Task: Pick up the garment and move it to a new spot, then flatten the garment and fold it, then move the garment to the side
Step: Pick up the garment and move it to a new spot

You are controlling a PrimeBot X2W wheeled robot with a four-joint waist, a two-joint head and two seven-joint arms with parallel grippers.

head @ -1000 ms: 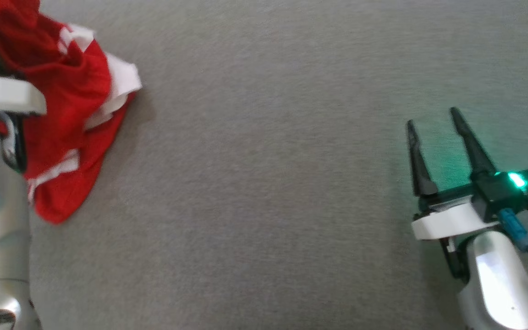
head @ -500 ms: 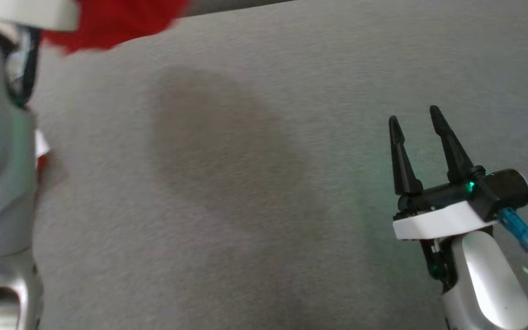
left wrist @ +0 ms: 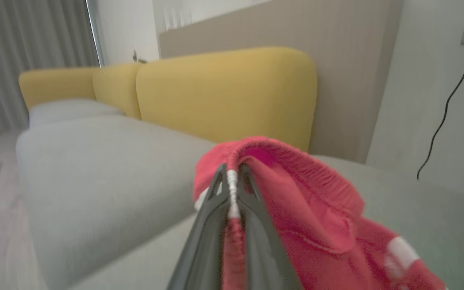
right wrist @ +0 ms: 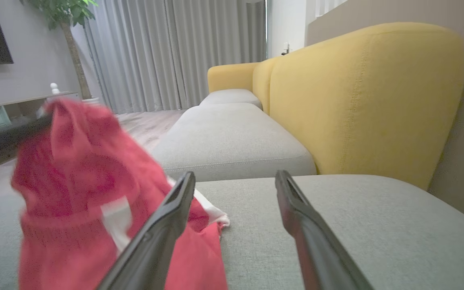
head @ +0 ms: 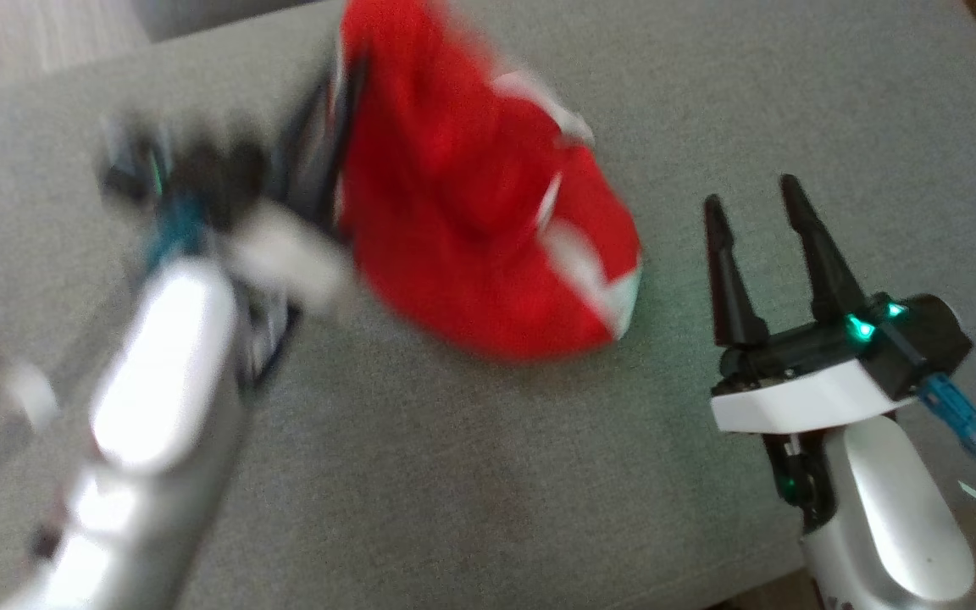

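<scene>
Our left gripper (left wrist: 232,173) pinches the red garment (head: 471,237) (waistband, looks like), just left of our spread right gripper (head: 751,191).

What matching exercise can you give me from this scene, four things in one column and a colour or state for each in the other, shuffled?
Column one:
1. left claw
2. right claw
3. garment
4. backrest

Column two:
A. yellow
B. open, holding nothing
C. red with white trim
D. shut on the garment

Pairs: 1-D, 2-B, 3-C, 4-A
</scene>
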